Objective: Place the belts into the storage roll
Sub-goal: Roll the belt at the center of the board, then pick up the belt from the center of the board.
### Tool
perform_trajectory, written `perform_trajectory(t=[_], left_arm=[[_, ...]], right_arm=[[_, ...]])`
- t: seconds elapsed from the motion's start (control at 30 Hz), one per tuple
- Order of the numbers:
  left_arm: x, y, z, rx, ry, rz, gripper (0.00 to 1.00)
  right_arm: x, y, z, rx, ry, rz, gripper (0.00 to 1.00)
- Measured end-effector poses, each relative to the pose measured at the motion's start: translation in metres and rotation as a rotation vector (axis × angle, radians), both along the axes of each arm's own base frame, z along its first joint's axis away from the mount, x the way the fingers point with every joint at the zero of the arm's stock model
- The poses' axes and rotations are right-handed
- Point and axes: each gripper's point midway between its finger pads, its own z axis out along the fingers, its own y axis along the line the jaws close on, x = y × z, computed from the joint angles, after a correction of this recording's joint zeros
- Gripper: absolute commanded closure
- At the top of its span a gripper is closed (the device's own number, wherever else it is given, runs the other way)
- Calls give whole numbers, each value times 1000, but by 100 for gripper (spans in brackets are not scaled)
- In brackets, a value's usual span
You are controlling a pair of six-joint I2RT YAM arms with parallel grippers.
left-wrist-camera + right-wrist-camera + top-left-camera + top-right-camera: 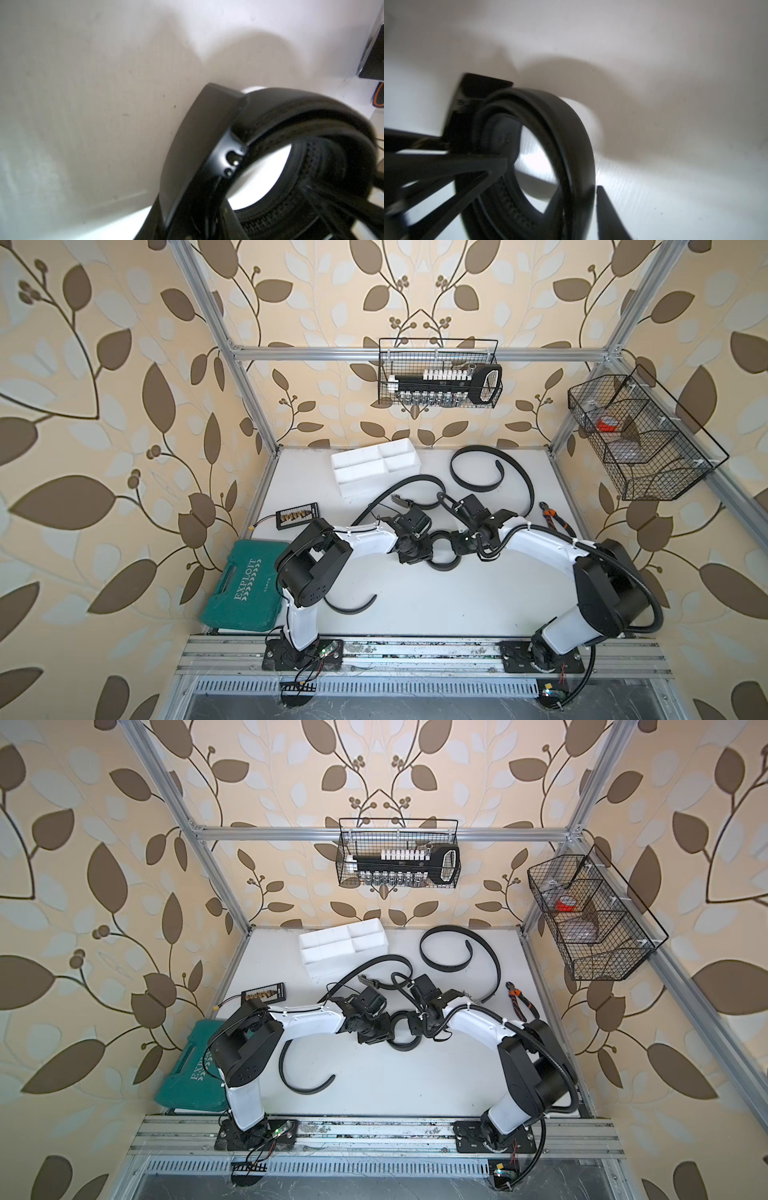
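Middle of the counter (pixel 419 614), between the two wrists: coil (pixel 443 567), one belt wound into a ring, strap on edge, white surface showing through the open centre in both top views.

On the ring's left-arm side, the left jaws. One left finger (pixel 191 149) laid flat along the outer wall of the coil (pixel 291 104), touching it. Partner finger not told apart from the blurred dark bars beyond the ring; cannot tell whether pinching the wall or parted.

On the opposite side, the right jaws, spread. One right finger (pixel 606 218) standing just beside the outer wall of the coil (pixel 577 145), apart from it by a sliver of counter.

Look of the coil: matte black, smooth on the outside turn, several turns nested close, a stitched or ribbed pattern along the inner turns, round rather than squashed.

Well apart from the tray (pixel 361 489), set by the far edge, left of centre, four compartments.

Two more belts loose on the counter, outside the tray. Toward the far right corner, far belt (pixel 473 487) in an open loop, tail sweeping round toward the right arm. Just in front of the tray, near belt (pixel 415 477) arcing and dipping under the left arm. Toward the near left corner, black arc (pixel 351 609); same strap or another, cannot tell.
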Motion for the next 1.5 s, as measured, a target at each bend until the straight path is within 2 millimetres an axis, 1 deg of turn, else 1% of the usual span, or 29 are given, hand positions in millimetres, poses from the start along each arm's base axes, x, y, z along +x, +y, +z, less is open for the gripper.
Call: perform_trajectory(t=[0.1,0.17,0.2,0.27,0.3,0.37,0.43,0.6,0.67,0.73,0.8,0.93,1.03,1.2,1.3,1.4,1.5], left_arm=[[-2,1,0,16,1,-44,100],[-5,3,0,29,12,-71,100],[-5,5,1,35,19,-80,100],[-6,9,1,48,39,-107,100],[-7,10,2,57,56,-126,100],[-6,14,4,70,97,-165,100],[-2,21,8,82,135,-200,100],[3,51,25,118,237,-251,100],[4,60,34,122,269,-269,100],[4,66,42,124,284,-281,100],[1,71,48,128,302,-296,100],[-7,73,60,126,336,-323,100],[-10,75,65,129,348,-337,100],[-19,80,66,144,381,-351,100],[-20,81,67,147,390,-352,100],[-22,82,67,150,398,-352,100],[-23,82,67,150,400,-353,100]], right_arm=[[10,-4,43,87,-119,-14,33],[10,-2,62,126,-169,1,24],[9,0,68,141,-182,12,21],[6,4,72,155,-184,42,7],[3,6,73,151,-186,60,3],[-5,14,77,136,-202,108,2],[-19,28,89,118,-247,183,1],[-62,64,126,52,-427,410,1],[-80,77,131,3,-480,502,1],[-94,87,127,-72,-510,589,1],[-105,95,115,-172,-522,677,1],[-112,101,87,-381,-513,808,1],[-109,107,77,-519,-517,883,1],[-92,118,76,-694,-538,931,1],[-84,121,72,-772,-538,949,1],[-81,122,64,-828,-524,975,2],[-80,121,56,-873,-506,1005,7]])
